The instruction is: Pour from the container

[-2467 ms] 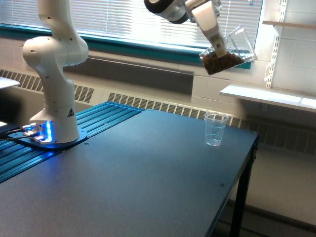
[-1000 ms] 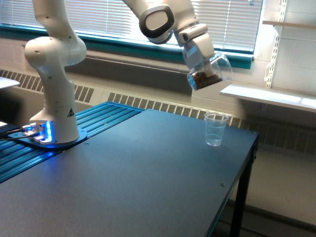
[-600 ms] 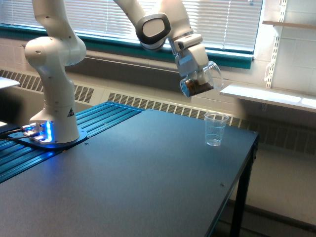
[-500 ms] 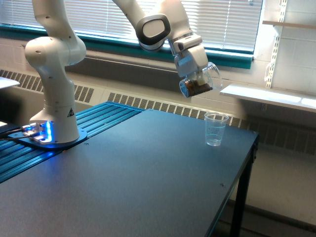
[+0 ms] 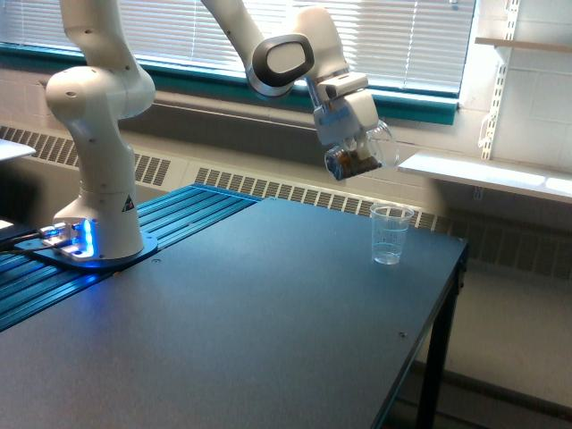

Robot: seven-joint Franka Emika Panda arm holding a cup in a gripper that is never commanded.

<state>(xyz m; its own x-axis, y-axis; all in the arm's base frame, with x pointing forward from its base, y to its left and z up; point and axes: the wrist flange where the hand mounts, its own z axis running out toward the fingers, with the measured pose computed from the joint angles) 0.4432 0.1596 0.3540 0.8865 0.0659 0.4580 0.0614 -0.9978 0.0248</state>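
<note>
Dark blue-grey flat surface (image 5: 268, 313) bare apart from one cup. White Franka arm (image 5: 98, 134) reaches over from exterior view's left. Gripper (image 5: 350, 143) jaws clamped on clear rounded wide-mouth plastic container (image 5: 365, 156), tilted, brown granular contents inside, held in air above and left of small clear ribbed plastic cup (image 5: 390, 234), well apart. Step, as judged: positioning before pour. Next: bring mouth over cup, tip further.

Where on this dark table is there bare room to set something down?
Nearly everywhere: the broad dark table between the robot base and the small clear cup is bare. Only the far corner is taken, with the held container above the cup.
</note>
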